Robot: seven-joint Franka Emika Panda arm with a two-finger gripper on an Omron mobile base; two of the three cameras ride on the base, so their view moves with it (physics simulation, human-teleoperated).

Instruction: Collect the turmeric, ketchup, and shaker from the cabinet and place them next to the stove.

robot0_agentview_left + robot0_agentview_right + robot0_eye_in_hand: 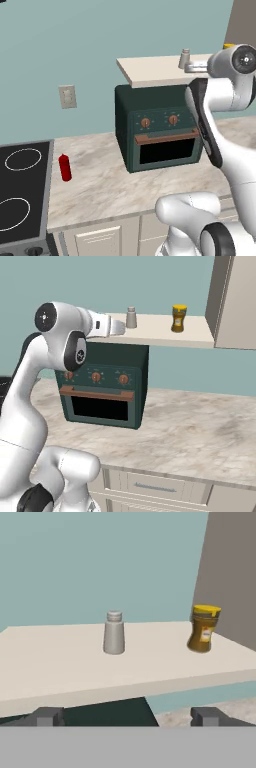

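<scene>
- Hand view: claw [128, 716] faces the cabinet [60, 662] shelf front, fingertips [47, 716] spread wide w/ nothing between them, so released & empty
- Shaker [114, 640] stands upright mid-shelf, nearly dead ahead of the claw; prob. the next pick, judging by the aim
- Turmeric [202, 629] stands well apart from the shaker, toward the taupe door [232, 577]; looks slightly tilted here but that may be camera roll, can't tell
- Ketchup [64, 167] already down on the tabletop [100, 185], just beside the stove [22, 185]; that part looks done, 2 items left
- Left base view: claw held at shelf height, short of the shelf's front edge, wrist roughly level for a straight horizontal reach
- Room: bare shelf all round the shaker, so open fingers can straddle it; turmeric's far enough not to get bumped
- Edges to mind: shelf lip under the fingertips, toaster oven [102, 391] top right below the shelf, leaving a thin gap under there
- Drop zone: open tabletop betw. ketchup & toaster oven
</scene>
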